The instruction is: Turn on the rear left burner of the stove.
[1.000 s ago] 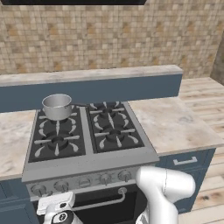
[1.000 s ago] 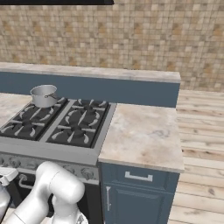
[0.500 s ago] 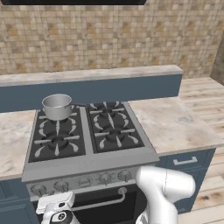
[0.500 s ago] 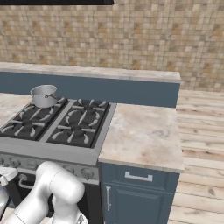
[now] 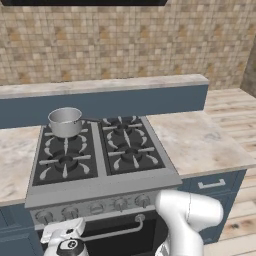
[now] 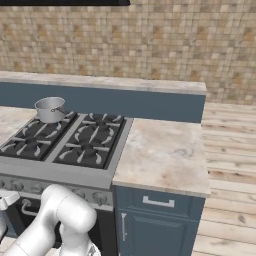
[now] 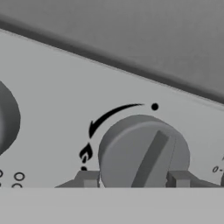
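The stove (image 5: 105,189) has a black four-burner cooktop and a front row of silver knobs. A steel pot (image 5: 65,121) sits on the rear left burner (image 5: 66,144), also seen as the pot (image 6: 50,109) over that burner (image 6: 47,123). My gripper (image 5: 66,234) is low at the left end of the knob row. In the hand view my gripper (image 7: 133,179) grips a round knob (image 7: 144,151), one fingertip (image 7: 87,178) on each side. The knob's ridge leans right of upright, below a dot and an arc ending in a flame mark.
A neighbouring knob (image 7: 4,118) shows at the left edge of the hand view. A marble counter (image 5: 200,142) lies right of the stove over blue cabinets (image 6: 160,220). A raised blue ledge (image 5: 125,97) runs behind the cooktop. The oven door handle (image 5: 115,232) is just below the knobs.
The hand has edged slightly upward at the knob row. The pot and the rest of the scene are unchanged.
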{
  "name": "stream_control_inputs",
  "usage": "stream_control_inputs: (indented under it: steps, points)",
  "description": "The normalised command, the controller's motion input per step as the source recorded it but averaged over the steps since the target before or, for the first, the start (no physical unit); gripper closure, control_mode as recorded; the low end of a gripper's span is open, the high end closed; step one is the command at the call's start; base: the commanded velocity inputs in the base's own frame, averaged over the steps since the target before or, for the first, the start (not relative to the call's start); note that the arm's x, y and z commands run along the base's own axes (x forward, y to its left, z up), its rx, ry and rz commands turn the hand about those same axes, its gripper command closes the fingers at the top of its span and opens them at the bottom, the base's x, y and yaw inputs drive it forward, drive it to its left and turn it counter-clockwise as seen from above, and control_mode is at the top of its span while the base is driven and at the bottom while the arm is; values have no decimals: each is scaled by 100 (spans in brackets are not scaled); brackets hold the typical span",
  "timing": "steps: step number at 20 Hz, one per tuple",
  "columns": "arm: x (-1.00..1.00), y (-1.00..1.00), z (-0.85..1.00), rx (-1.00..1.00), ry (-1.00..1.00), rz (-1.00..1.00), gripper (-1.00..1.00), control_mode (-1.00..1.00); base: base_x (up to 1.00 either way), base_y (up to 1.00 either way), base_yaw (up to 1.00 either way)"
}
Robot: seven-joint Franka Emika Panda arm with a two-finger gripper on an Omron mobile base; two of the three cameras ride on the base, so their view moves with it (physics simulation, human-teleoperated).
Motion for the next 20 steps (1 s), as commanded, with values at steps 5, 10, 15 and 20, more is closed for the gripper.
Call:
stream_control_inputs:
  steps: [5, 10, 15, 20]
  points:
    - [0, 0, -1, -3, 1, 0, 100, -100, 0, 0, 0]
    - [-2, 21, -2, -26, 3, 2, 100, -100, 0, 0, 0]
    - [0, 20, -1, -61, 21, 4, 100, -100, 0, 0, 0]
    - [0, 17, -10, -69, 25, 8, 100, -100, 0, 0, 0]
